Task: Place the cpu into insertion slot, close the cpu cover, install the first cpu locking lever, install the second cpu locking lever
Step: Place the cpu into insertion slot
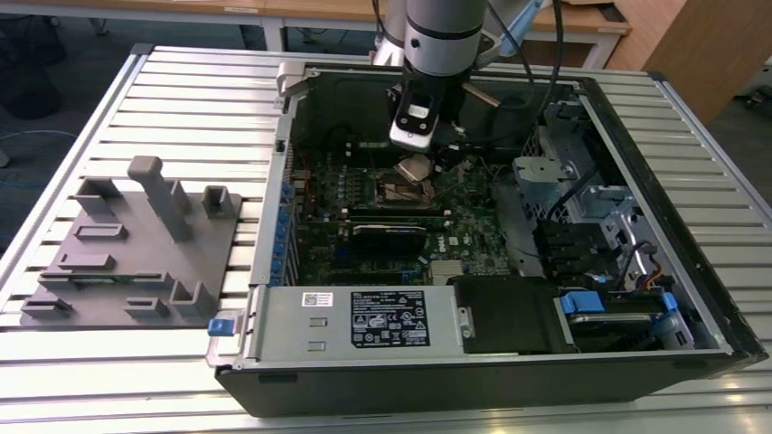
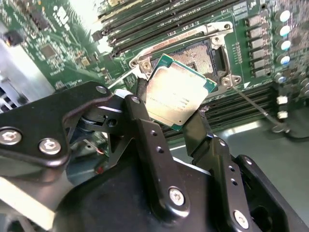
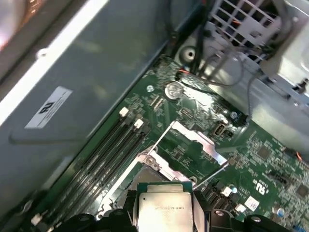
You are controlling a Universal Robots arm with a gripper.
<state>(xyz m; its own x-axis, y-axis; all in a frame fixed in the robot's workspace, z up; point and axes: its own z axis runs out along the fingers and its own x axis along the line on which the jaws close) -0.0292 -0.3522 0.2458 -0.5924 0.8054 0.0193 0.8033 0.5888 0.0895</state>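
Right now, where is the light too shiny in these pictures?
Second wrist view: glare whitens the green circuit board, and the square silvery-topped chip in the black pincer gleams. First wrist view: a patch beside the grey metal case wall is washed out white. Exterior view: the slatted metal table shines pale.

A slatted metal table [image 1: 181, 99] of pale ribbed bars spans the exterior view from edge to edge. An open black computer case [image 1: 483, 384] lies on its side across the centre and right of the frame. At the left, just beside the case, a grey fixture plate [image 1: 121, 271] with upright posts and small blocks rests flat on the slats.
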